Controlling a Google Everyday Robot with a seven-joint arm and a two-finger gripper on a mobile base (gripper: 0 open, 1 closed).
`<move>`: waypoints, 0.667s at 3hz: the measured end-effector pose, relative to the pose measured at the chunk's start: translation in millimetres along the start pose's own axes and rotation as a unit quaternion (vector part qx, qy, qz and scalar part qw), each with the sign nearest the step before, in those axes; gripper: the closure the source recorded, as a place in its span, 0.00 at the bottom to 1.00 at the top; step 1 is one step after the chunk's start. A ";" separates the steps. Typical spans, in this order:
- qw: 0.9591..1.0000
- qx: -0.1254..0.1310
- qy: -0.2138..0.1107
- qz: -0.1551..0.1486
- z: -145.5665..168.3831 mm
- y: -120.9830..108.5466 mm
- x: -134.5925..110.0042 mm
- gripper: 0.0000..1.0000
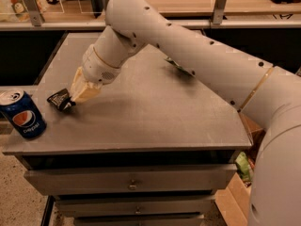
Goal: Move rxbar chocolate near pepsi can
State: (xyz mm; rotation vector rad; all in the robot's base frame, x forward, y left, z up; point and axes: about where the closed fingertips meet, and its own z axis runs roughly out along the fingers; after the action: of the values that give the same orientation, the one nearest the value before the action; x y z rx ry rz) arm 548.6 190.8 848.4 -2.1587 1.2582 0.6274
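I noted the gripper (70, 101), matt beige, letting go of the glossy black rxbar chocolate (57, 99) wrapper at the left side of the matt grey table (155, 119). The pepsi can (22, 116) was shiny blue metal. The arm (197, 55) had a smooth white plastic shell.

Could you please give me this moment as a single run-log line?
gripper: letting go of snack bar | place: over table, beside soda can | bar and can: apart | release: not yet done
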 end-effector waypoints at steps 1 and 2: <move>1.000 -0.008 0.000 -0.010 3.5 2.4 -5.2 0.61; 1.000 -0.014 0.007 -0.019 5.1 2.5 -8.7 0.38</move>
State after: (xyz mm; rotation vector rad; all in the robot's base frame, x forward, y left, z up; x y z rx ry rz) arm 541.9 198.6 849.6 -2.2090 1.2185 0.6190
